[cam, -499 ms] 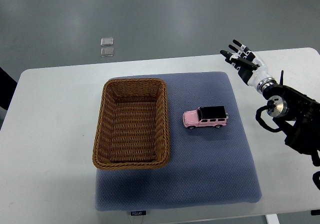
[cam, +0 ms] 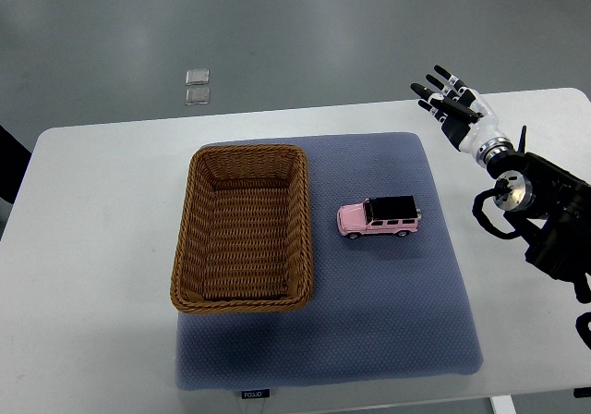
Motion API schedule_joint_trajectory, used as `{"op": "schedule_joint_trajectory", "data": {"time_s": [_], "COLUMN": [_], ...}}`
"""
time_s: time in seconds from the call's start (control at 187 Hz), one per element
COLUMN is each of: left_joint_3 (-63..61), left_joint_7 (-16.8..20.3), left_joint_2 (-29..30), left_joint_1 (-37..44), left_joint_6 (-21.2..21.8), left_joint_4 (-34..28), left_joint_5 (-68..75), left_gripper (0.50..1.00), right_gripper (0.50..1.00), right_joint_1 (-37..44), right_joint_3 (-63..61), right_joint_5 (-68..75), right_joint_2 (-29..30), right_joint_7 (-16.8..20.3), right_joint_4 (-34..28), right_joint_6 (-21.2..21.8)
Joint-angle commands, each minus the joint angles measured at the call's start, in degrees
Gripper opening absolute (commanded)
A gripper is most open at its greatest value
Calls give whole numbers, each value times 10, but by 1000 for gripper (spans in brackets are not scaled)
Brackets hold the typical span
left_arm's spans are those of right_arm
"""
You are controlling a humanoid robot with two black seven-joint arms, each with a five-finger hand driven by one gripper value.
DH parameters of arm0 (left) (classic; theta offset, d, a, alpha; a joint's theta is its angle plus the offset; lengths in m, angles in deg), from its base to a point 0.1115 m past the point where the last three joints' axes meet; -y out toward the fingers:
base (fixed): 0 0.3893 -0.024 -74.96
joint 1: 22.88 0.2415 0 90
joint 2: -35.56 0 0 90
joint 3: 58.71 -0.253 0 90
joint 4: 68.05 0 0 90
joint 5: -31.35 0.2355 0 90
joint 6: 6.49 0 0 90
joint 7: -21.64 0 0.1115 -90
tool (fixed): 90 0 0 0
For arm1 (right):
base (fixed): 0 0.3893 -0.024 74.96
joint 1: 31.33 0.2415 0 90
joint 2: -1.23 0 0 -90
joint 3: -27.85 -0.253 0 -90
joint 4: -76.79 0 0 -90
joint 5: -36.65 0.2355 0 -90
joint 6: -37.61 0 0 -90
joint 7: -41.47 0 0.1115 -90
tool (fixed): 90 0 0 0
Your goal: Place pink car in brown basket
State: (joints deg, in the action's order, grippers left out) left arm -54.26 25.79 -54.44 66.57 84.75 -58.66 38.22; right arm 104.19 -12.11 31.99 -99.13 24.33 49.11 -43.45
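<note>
Down at the near edge, the blue mat (cam: 388,340) spreads wide over the white table (cam: 92,340); everything in play sits on it. Moving up, the brown basket (cam: 186,248) lies on the mat's left half, open side up, nothing in it yet; just to its right, apart from the rim, stands the pink car (cam: 379,218) on its wheels, nose toward the basket, black roof up. That toy looks light and rigid, probably hard plastic or die-cast, smooth on the flanks so it could slip; my read is a pinch across the two long sides, around the middle of the body, is the safe hold; the wheels may let it roll if nudged first. Further up and right, the right hand (cam: 452,104) hovers past the mat's far corner, well apart from the car, fingers spread wide, holding nothing; the pick-up has not begun. Beyond the table, two small clear squares (cam: 197,85) lie on the grey floor.
</note>
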Motion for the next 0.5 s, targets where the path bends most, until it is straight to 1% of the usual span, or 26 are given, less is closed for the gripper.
{"op": "schedule_joint_trajectory", "data": {"time_s": [0.0, 0.123, 0.423, 0.493], "left_joint_3": [-1, -1, -1, -1], "left_joint_7": [0, 0, 0, 0], "left_joint_2": [0, 0, 0, 0], "left_joint_1": [-1, -1, -1, -1], "left_joint_6": [0, 0, 0, 0], "left_joint_4": [2, 1, 1, 1], "left_joint_5": [0, 0, 0, 0], "left_gripper": [1000, 1000, 1000, 1000], "right_gripper": [911, 911, 911, 911], "right_joint_1": [0, -2, 1, -2], "right_joint_3": [-4, -25, -23, -24], "right_joint_5": [0, 0, -1, 0], "right_joint_2": [0, 0, -2, -9], "right_joint_7": [0, 0, 1, 1], "right_joint_4": [1, 1, 1, -11], "right_joint_6": [-1, 0, -8, -8]}}
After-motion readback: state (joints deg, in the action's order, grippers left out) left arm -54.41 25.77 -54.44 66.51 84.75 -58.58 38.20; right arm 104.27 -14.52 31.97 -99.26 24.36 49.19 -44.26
